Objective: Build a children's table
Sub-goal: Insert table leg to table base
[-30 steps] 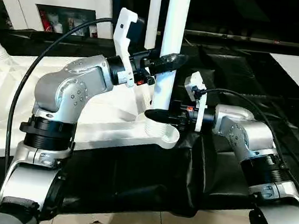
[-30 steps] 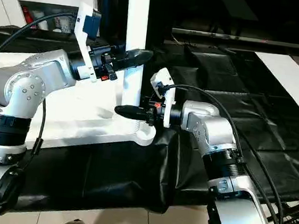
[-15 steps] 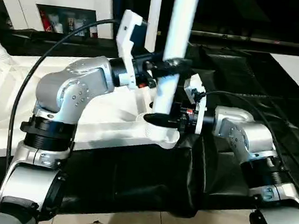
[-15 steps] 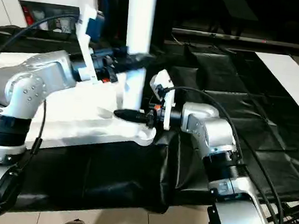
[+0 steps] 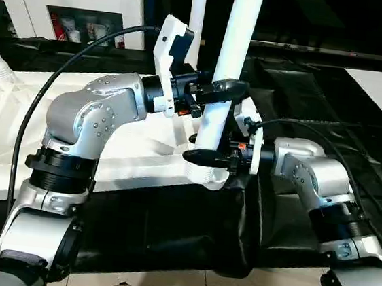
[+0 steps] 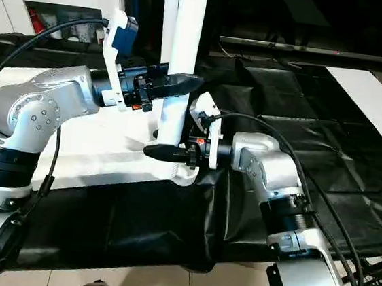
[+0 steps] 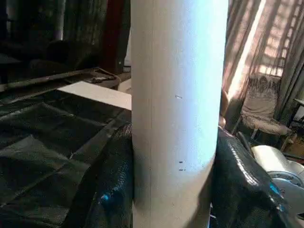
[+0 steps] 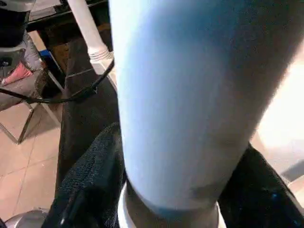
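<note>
We have the leg [image 5: 226, 78] standing nearly upright at the tabletop's [image 5: 135, 157] near corner, its foot entering the round socket [image 5: 207, 175] there, its top leaning slightly toward our right. The tabletop lies underside up on the black-draped table [image 5: 292, 222].

Our left gripper [image 5: 218, 90] pinches the leg partway up, coming in level from the left, one finger on each side of the tube. Our right gripper [image 5: 203, 157] reaches in level from the right and clasps the leg's foot just above the socket rim, closed on it as far as we can judge.

The leg's long axis runs up and down, across both grippers. We judge the coming move is a push straight down that axis, after righting the slight lean so leg and socket line up. The right gripper is nearer the socket.
</note>
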